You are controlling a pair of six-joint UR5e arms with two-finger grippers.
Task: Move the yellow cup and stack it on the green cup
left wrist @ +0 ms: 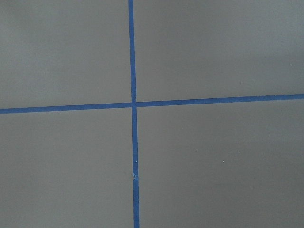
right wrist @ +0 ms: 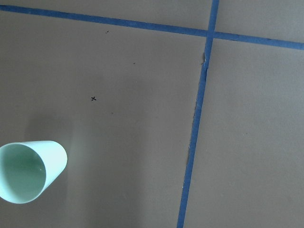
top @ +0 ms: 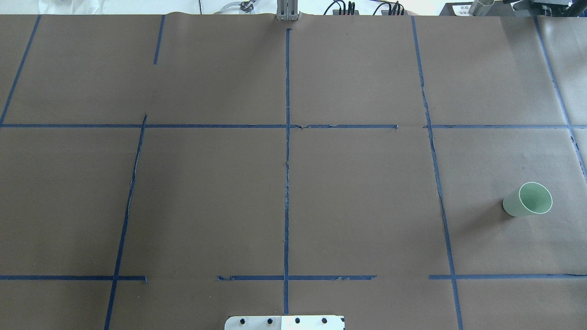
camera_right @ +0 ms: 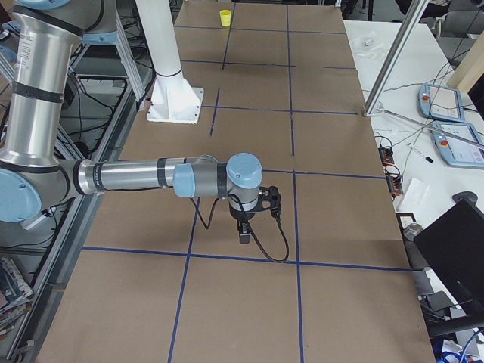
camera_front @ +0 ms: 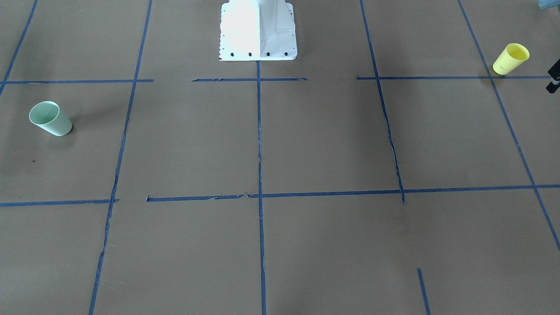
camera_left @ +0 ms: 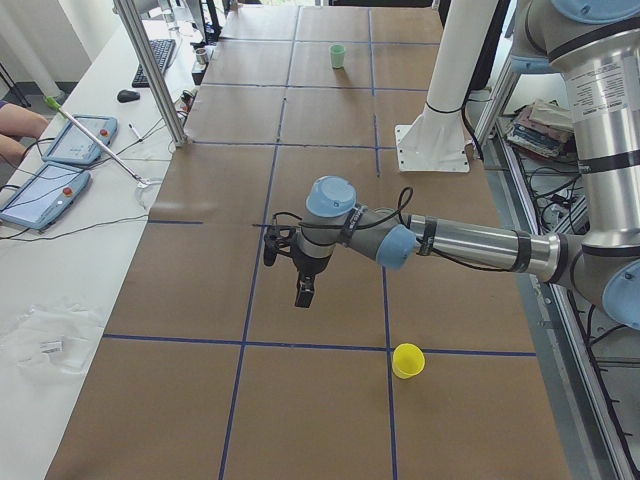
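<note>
– Yellow cup (camera_left: 407, 360) is closest in the left-end view. It stands upright on the brown paper (camera_left: 150, 420), mouth up, just beside a blue tape line (camera_left: 300, 346). Nothing is holding it.

– And the left gripper (camera_left: 304, 296)?

– It hangs above the table at about 10 o'clock from that cup, near it but clearly apart. It shows well only from the side, so I cannot tell whether its fingers are wide or narrow.

– Where's the green cup (camera_front: 50, 119)?

– At the other end. The front-facing camera has it at 9 o'clock and the yellow cup near 2 o'clock, so they are well apart. It is upright too, and looks empty.

– Right gripper (camera_right: 244, 234)?

– It hovers over the paper in the right-end view. Its wrist camera shows the green cup at 8 o'clock of the frame, so the cup is off to one side, not underneath. I cannot tell how its fingers stand either.

– So how far along?

– I'd judge nothing is done yet. What's left is to grasp the yellow cup, carry it the length of the table, perhaps passing it between arms, and seat it in the green cup.
</note>
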